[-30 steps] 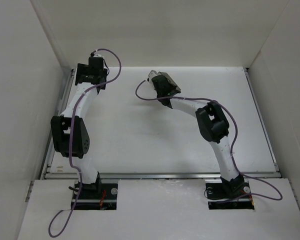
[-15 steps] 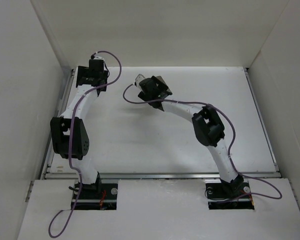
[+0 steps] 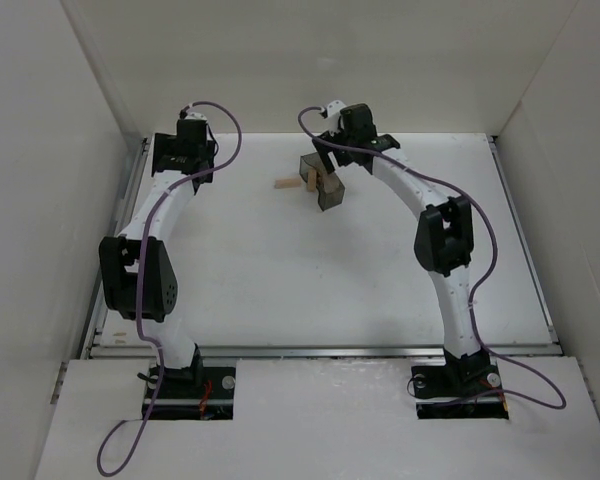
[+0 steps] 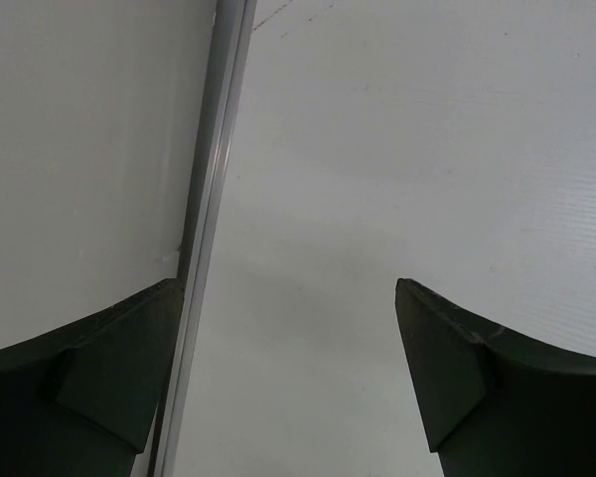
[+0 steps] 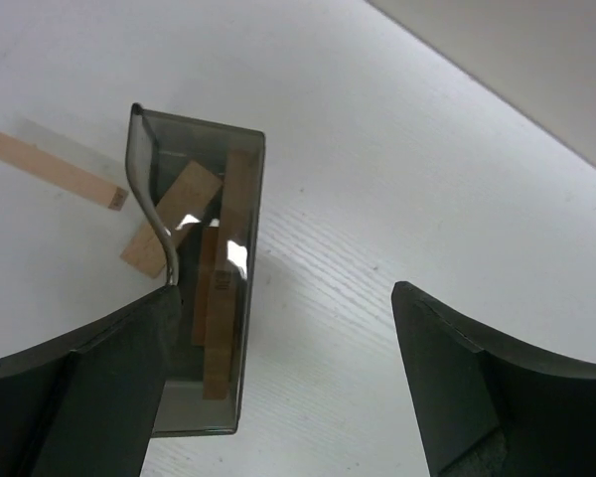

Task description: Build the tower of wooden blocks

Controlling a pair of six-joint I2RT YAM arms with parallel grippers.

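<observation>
I find no legible text, brand, number or sign in any view. One item to record: in the right wrist view, left of centre, a wood block (image 5: 219, 298) lying inside the grey bin (image 5: 197, 123) carries a small dark mark on its upper face. It may be a stamp, but it is too blurred for me to read.

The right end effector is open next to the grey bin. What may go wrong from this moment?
1. One finger of the right end effector is very close to the grey bin; a sideways move might shove it and spill the wood blocks inside.
2. Those blocks lie crossed over each other, so gripping a single one may fail or drag a neighbour.
3. The loose block beside the bin could get knocked away too.
</observation>
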